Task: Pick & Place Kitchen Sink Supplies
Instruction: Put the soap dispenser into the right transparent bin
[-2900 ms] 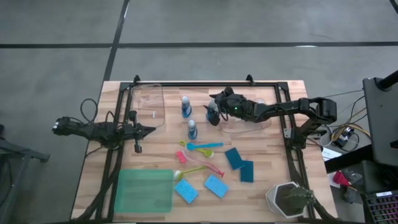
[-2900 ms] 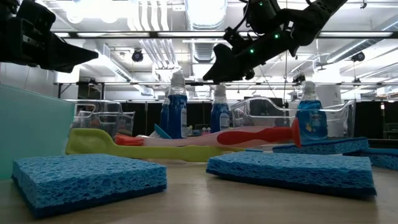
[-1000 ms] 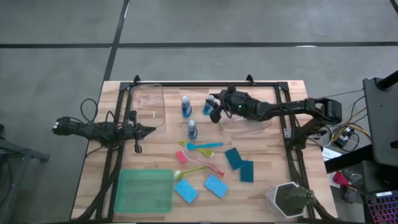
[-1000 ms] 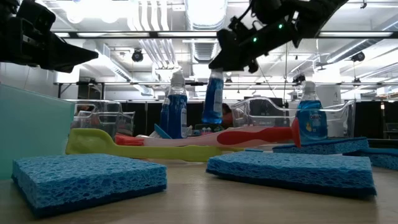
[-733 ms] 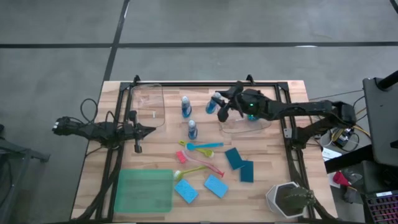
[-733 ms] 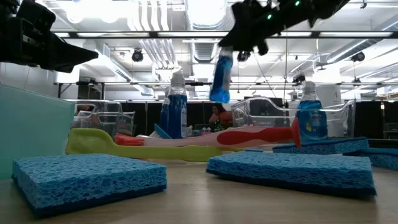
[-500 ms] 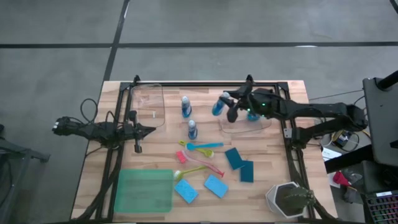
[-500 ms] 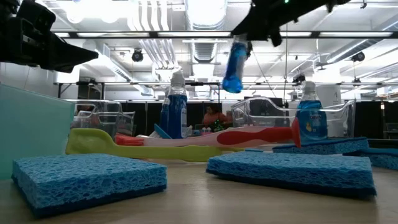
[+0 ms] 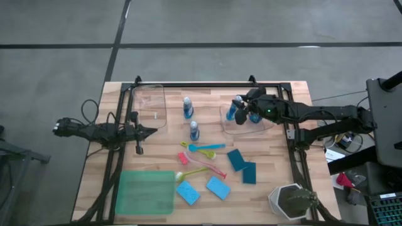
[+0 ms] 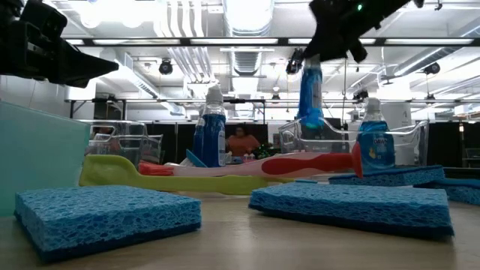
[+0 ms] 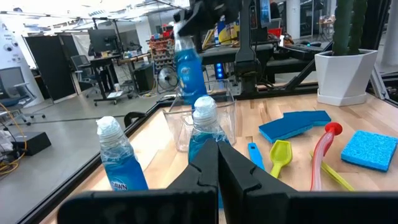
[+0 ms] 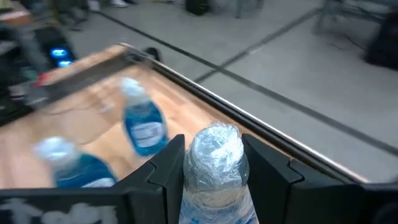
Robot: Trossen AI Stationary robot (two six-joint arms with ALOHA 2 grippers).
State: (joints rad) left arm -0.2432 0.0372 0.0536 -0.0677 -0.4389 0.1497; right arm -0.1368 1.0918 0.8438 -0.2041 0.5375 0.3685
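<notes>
Gripping 1 blue bottle (image 9: 232, 111) by its neck, the right gripper (image 9: 242, 109) has it up in the air over the left part of the clear bin (image 9: 251, 126) on the right side of the table (image 9: 282, 163). From the low view the bottle (image 10: 310, 86) hangs roughly upright, cap up between the fingers, clear of the table surface. In the right wrist view you can see the pale cap (image 12: 214, 149) wedged between the 2 dark fingers (image 12: 165, 163).

Another bottle (image 9: 255, 117) already stands inside that clear bin. 2 more bottles stand out on the wood near the middle: 1 farther back (image 9: 187, 107) and 1 closer to the front (image 9: 194, 130).

The left gripper (image 9: 149, 131) is parked over the left side of the table, just beside the second clear bin (image 9: 149, 108), fingers pressed together with nothing in them.

Brushes are piled in the middle: a blue one (image 9: 204, 147), 2 yellow-green ones (image 9: 191, 172) and a pink one (image 9: 210, 168), lying in 2 crossed pairs. 2 teal sponges (image 9: 237, 159) (image 9: 249, 172) sit side by side, touching, right of the brushes; 2 lighter blue sponges (image 9: 187, 193) (image 9: 218, 187) lie near the front, slightly apart. A green tray (image 9: 146, 193) sits at the front left corner, and a white faceted pot (image 9: 290, 201) with a plant at the front right.
</notes>
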